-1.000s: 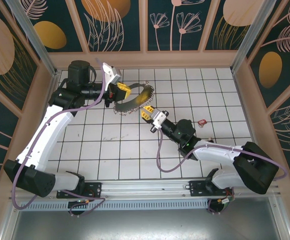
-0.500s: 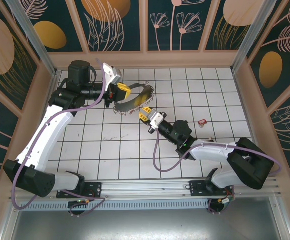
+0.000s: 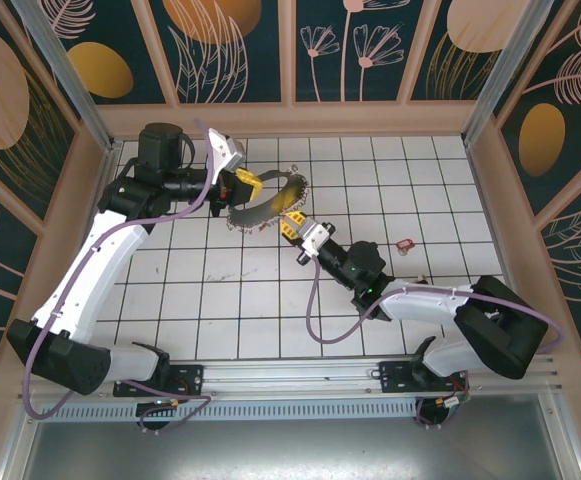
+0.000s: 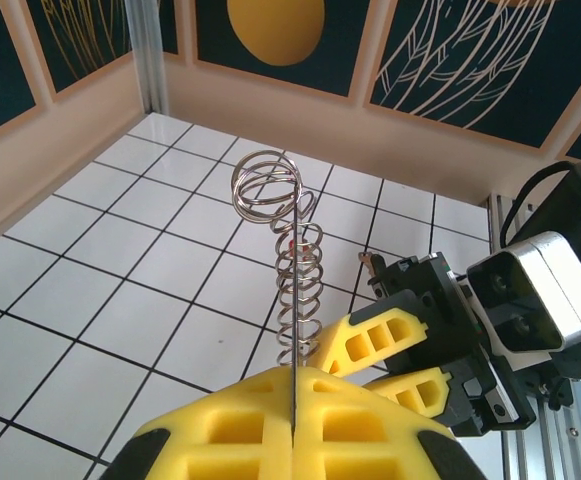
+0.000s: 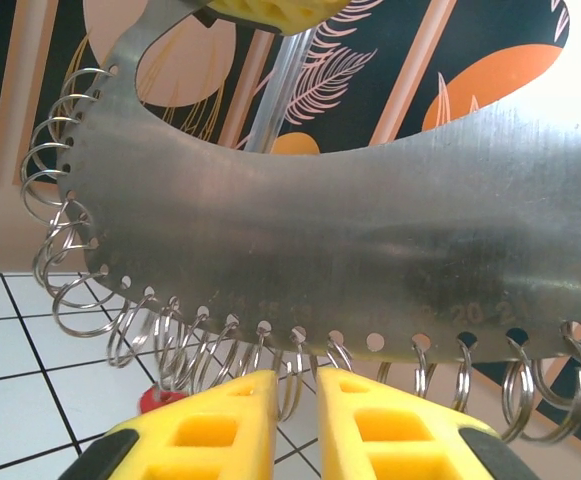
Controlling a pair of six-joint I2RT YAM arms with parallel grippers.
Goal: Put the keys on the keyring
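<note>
1. Left gripper (image 4: 294,390) is clenched on the edge of the keyring (image 5: 320,230).
2. Right gripper (image 5: 297,390) is at its 4 to 5 o'clock; I cannot tell whether it grasps anything.
3. A key (image 3: 404,243) lies at 3 o'clock of that gripper.

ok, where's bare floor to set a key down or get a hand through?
Free: the wide tile patch between the left arm and right arm, toward the near rail; also the far-right tiles between the back wall and the red key. Crowded: far centre, where the left pincer holds the keyring and the right pincer sits at its rim.
</note>
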